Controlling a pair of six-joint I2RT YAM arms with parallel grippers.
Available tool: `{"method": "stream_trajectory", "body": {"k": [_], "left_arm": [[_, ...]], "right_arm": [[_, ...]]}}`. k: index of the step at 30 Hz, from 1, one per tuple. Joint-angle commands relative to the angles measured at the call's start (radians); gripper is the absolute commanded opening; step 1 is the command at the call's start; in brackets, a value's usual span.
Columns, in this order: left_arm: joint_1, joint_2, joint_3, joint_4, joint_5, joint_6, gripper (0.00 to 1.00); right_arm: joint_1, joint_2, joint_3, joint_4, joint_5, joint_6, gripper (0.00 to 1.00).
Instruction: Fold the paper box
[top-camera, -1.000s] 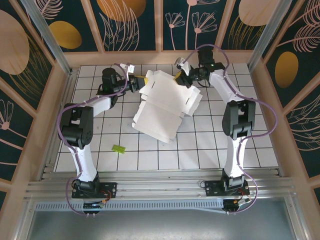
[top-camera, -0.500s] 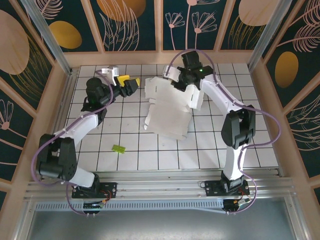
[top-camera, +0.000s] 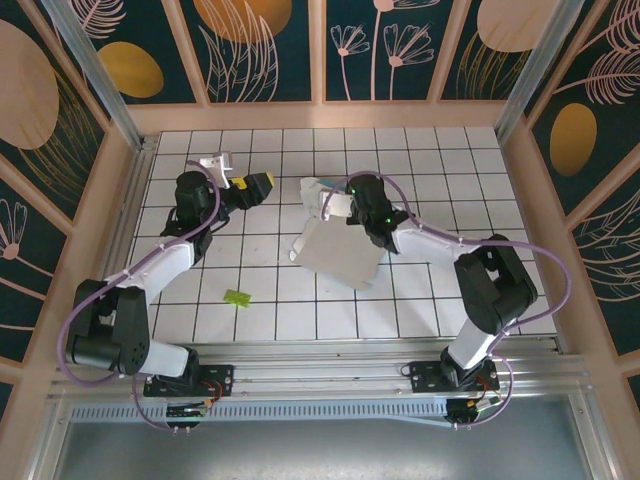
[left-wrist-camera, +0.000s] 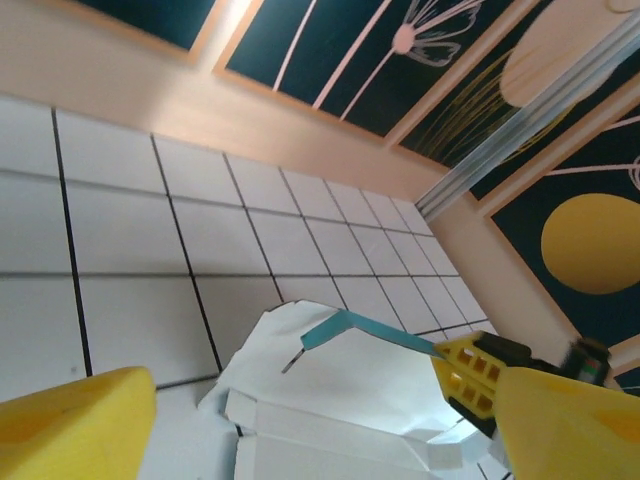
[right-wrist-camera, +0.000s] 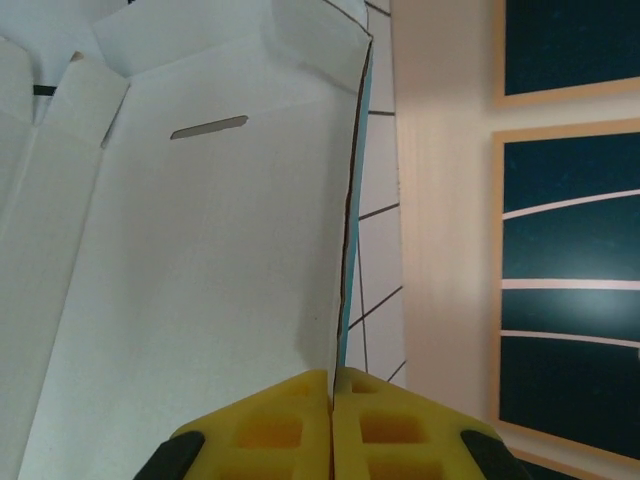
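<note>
- The paper box (top-camera: 335, 245) is lying mid-frame in the overhead view on the tiled tabletop (top-camera: 450, 160). Its white face is being shown upward, with a turquoise sliver at its upper edge.
- The right tool (right-wrist-camera: 331, 400) is being pressed together on a panel edge of the blank. In the right wrist view the card edge is being taken straight into the seam between the yellow pads (right-wrist-camera: 270, 430).
- The left tool (top-camera: 258, 186) is being held spread, left of the blank and apart from it, and nothing is being gripped. In the left wrist view the box is being framed low in the picture between the two fingers.
- Handling, judged: the blank is being read as thin, light card, stiff across each panel and hinging at the scores. Sliding on the tiles is being expected if it is pushed unpinned, and stray creases if it is squeezed hard.
- Hold, judged: flat panel edges near a score are being favoured, and the slot (right-wrist-camera: 208, 127) and the small tabs are being avoided. One tool is being counted on to pin while the other folds.
- Orientation: the long axis is being run as a steep diagonal from upper centre to lower right of the overhead frame. The tabbed end is being pointed to the top of the frame and the plainer end to the bottom.
</note>
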Motion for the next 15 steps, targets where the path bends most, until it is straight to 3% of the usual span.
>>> {"method": "stream_trajectory", "body": {"k": [1, 5, 10, 15], "left_arm": [[-0.040, 0.065, 0.067, -0.114, -0.018, -0.206, 0.79], [-0.099, 0.147, 0.116, -0.123, -0.004, -0.377, 0.74], [-0.166, 0.243, 0.124, 0.065, 0.013, -0.599, 0.73], [-0.206, 0.332, 0.215, 0.025, -0.005, -0.549, 0.66]], "right_arm": [[0.029, -0.038, -0.116, 0.230, 0.037, -0.068, 0.09], [0.044, -0.040, -0.171, 0.282, 0.063, -0.048, 0.09], [0.059, -0.045, -0.200, 0.318, 0.074, -0.045, 0.10], [0.070, -0.042, -0.202, 0.326, 0.079, -0.043, 0.11]]}}
